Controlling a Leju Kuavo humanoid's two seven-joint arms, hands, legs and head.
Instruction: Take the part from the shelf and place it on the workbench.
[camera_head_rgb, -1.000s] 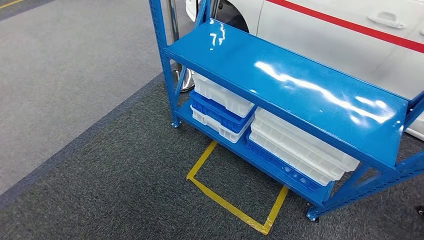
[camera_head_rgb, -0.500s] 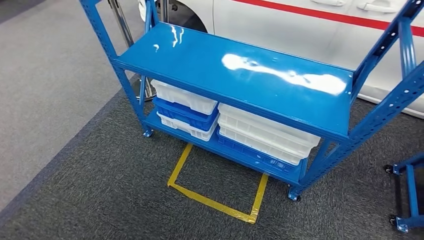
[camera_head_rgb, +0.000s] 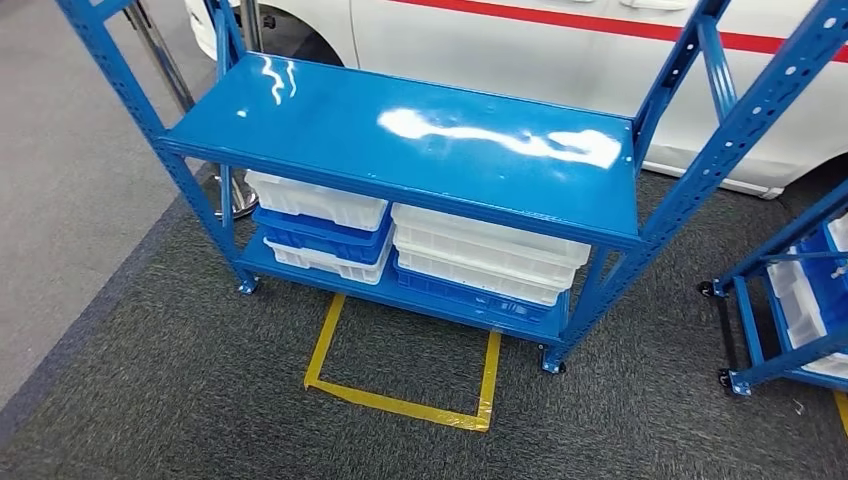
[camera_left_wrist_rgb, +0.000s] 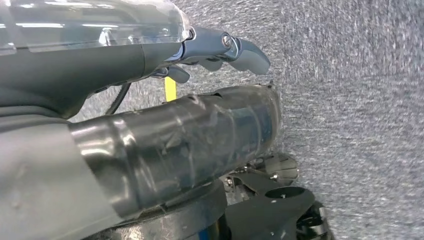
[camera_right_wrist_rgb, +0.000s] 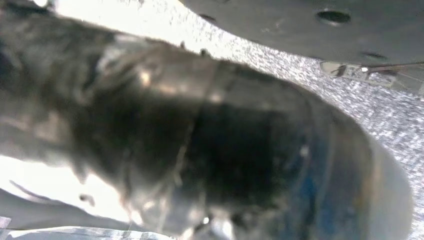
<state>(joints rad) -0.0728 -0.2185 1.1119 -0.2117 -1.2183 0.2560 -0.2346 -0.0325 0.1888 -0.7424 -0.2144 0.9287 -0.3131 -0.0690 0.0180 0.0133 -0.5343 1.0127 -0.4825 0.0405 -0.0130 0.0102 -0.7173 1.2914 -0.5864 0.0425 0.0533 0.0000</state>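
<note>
Two tiers make up the blue steel shelf (camera_head_rgb: 420, 125) ahead in the head view: a glossy upper deck that carries nothing and mirrors the ceiling lights, and a low deck just above the floor. On the low deck sit two piles of shallow plastic trays, the left pile (camera_head_rgb: 318, 228) white over blue over white, the right pile (camera_head_rgb: 485, 262) two wider white trays over a blue one; what lies inside them cannot be made out, so the part to be fetched cannot be told. Yellow tape (camera_head_rgb: 400, 385) marks an open-topped rectangle on the dark carpet (camera_head_rgb: 160, 400) directly before the shelf, and paler grey floor runs along the left. Behind the shelf stands a white car with a red stripe (camera_head_rgb: 520, 50). At the right edge a second blue rack (camera_head_rgb: 775, 300) on castors holds more white and blue trays. Over speckled carpet the left wrist view shows the left hand (camera_left_wrist_rgb: 190, 120), its thick taped thumb stretched out and apart from the pale fingers (camera_left_wrist_rgb: 240, 50), nothing between them. The right hand (camera_right_wrist_rgb: 215, 150) is a dark blur close to the lens, and whether its fingers are apart or together cannot be told.
</note>
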